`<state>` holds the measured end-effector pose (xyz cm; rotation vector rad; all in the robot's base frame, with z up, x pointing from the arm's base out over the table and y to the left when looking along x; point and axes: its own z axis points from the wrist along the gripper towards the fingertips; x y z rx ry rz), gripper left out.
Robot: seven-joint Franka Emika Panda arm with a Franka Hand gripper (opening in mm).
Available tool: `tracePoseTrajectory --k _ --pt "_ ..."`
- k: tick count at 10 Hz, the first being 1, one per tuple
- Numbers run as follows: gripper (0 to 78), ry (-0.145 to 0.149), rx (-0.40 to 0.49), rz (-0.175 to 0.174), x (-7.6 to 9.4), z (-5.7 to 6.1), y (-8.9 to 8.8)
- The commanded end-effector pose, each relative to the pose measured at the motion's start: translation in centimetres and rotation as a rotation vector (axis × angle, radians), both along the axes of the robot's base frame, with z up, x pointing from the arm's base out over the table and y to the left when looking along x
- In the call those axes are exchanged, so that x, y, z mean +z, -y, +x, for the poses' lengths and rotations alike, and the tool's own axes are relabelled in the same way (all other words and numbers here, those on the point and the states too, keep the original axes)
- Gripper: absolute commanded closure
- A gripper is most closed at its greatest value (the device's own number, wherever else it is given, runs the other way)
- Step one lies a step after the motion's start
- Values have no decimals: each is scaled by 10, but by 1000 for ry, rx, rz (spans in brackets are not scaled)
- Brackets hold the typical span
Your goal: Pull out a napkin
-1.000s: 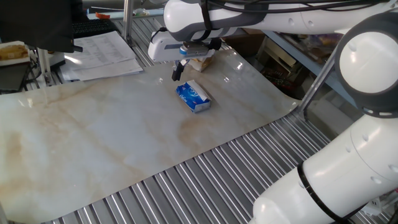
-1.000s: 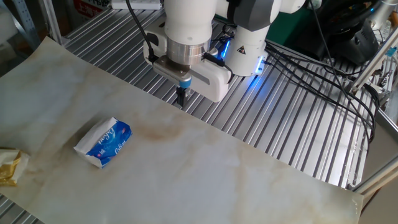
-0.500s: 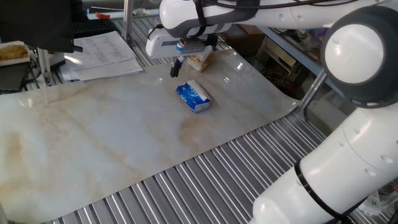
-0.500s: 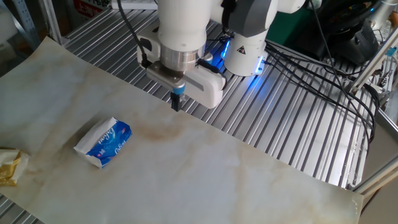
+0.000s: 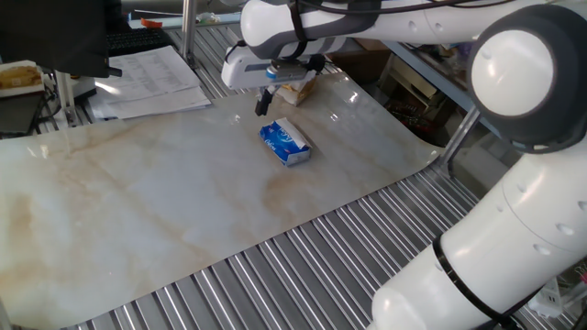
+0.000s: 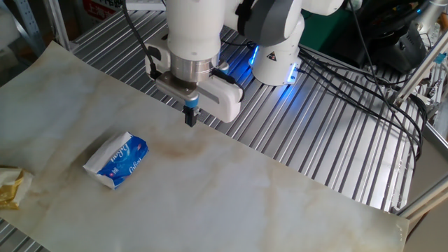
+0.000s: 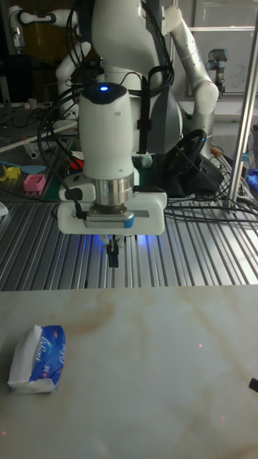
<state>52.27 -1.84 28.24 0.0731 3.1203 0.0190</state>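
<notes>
A small blue-and-white tissue pack [image 5: 285,142] lies flat on the marbled sheet, also seen in the other fixed view [image 6: 117,160] and at the lower left of the tall view [image 7: 39,358]. No napkin shows outside the pack; it is hidden. My gripper [image 5: 263,103] hangs above the sheet's far edge, fingers pressed together with nothing between them. It stands clear of the pack, up and to the right of it in the other fixed view [image 6: 190,119], and over the slatted table's edge in the tall view [image 7: 112,257].
Printed paper sheets [image 5: 151,78] lie at the back left by a dark monitor. A crumpled brownish object [image 5: 295,89] sits just beyond the pack [image 6: 12,187]. The marbled sheet [image 6: 245,196] covers a slatted metal table [image 6: 329,140]. Cables [image 6: 350,77] trail behind the arm's base.
The gripper has shifted sideways along the sheet's edge, toward the side where the pack lies, and slightly lower. It stays shut. The pack has not moved.
</notes>
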Motion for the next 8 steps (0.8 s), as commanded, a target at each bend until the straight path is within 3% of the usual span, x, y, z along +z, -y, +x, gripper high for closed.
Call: tracePoseTrajectory --k 1,5,8 --pt "776 10 12 5 -8 2 12" --pt "776 16 20 11 -18 4 25" --pt "776 11 46 12 -17 11 46"
